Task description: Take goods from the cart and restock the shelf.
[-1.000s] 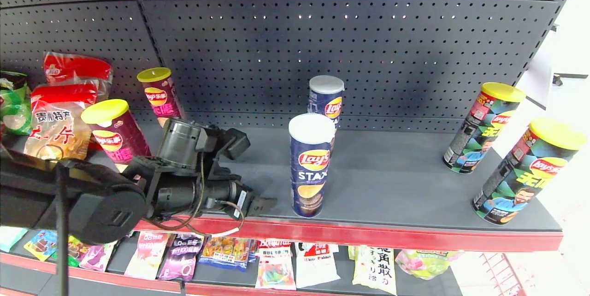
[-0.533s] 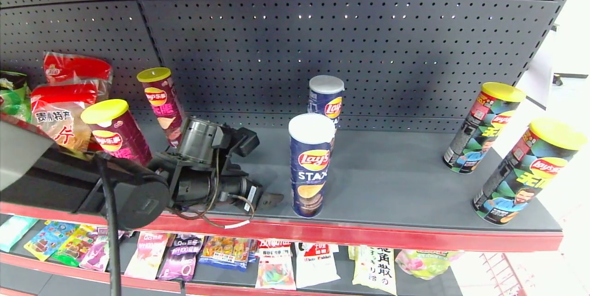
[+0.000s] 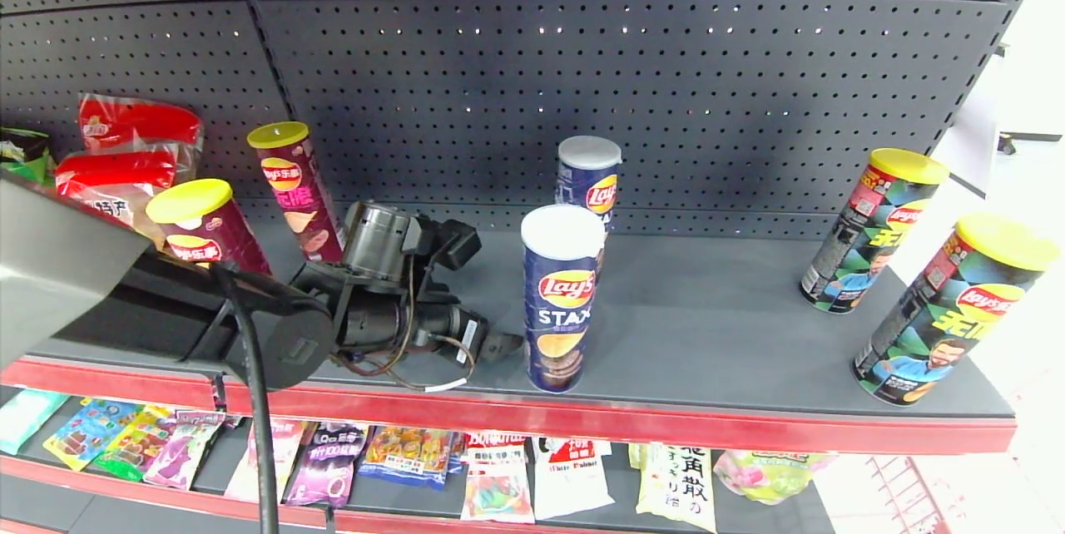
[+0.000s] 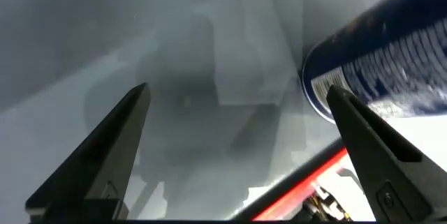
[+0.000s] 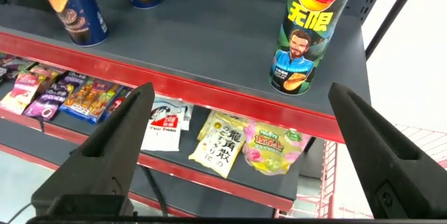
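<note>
On the grey shelf a blue chip can with a white lid stands near the red front edge, with a second blue can behind it. My left gripper lies low over the shelf just left of the front can. In the left wrist view it is open with nothing between its fingers, and the blue can is close beside one fingertip. My right gripper hangs open and empty in front of the shelf, below a green-and-black can.
Two purple cans and red snack bags stand at the left. Two green-and-black cans are at the right. The lower shelf holds several small packets. Bare shelf lies between the blue and green cans.
My left arm has slid to the right and deeper onto the shelf, bringing its gripper closer to the front blue can. The cans have not moved.
</note>
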Robot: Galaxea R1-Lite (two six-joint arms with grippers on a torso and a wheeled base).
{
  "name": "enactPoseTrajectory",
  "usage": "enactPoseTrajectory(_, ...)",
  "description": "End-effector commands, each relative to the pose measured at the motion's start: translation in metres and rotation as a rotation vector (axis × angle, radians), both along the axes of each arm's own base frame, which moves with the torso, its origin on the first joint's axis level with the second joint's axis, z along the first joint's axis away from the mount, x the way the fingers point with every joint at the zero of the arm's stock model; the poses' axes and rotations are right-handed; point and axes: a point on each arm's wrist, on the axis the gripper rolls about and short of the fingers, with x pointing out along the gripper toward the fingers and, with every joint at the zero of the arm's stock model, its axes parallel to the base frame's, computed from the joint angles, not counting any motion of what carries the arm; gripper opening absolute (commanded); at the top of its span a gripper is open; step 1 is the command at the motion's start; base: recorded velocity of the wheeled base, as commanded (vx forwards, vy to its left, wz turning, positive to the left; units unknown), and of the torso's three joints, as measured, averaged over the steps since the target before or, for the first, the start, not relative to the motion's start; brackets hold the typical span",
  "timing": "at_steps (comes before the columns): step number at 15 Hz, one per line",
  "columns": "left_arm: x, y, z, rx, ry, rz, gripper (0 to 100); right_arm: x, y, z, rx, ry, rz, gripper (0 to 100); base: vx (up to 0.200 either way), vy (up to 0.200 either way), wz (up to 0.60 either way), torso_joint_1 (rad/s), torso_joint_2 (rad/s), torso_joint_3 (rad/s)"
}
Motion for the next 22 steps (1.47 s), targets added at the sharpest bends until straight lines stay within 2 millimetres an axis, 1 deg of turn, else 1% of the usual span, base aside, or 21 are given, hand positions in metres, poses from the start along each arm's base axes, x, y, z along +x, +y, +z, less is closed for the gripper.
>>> enactPoseTrajectory(1,0.002,-0.003,-0.001,-0.002,-0.003,-0.005,100,0.001,0.000,0.000,-0.003,0.005,0.001,100,0.000,0.000,0.00,0.000,0.00,0.000)
enactPoseTrajectory(10,0.011,-0.012,0.002,-0.013,-0.023,-0.015,100,0.001,0.000,0.000,-0.003,0.005,0.001,100,0.000,0.000,0.00,0.000,0.00,0.000)
enactPoseTrajectory(17,0.014,-0.014,0.002,-0.015,-0.029,-0.017,100,0.001,0.000,0.000,-0.002,0.006,0.001,100,0.000,0.000,0.00,0.000,0.00,0.000)
enactPoseTrajectory(22,0.014,-0.020,0.001,-0.016,-0.030,-0.031,100,0.001,0.000,0.001,-0.001,0.004,0.001,100,0.000,0.000,0.00,0.000,0.00,0.000)
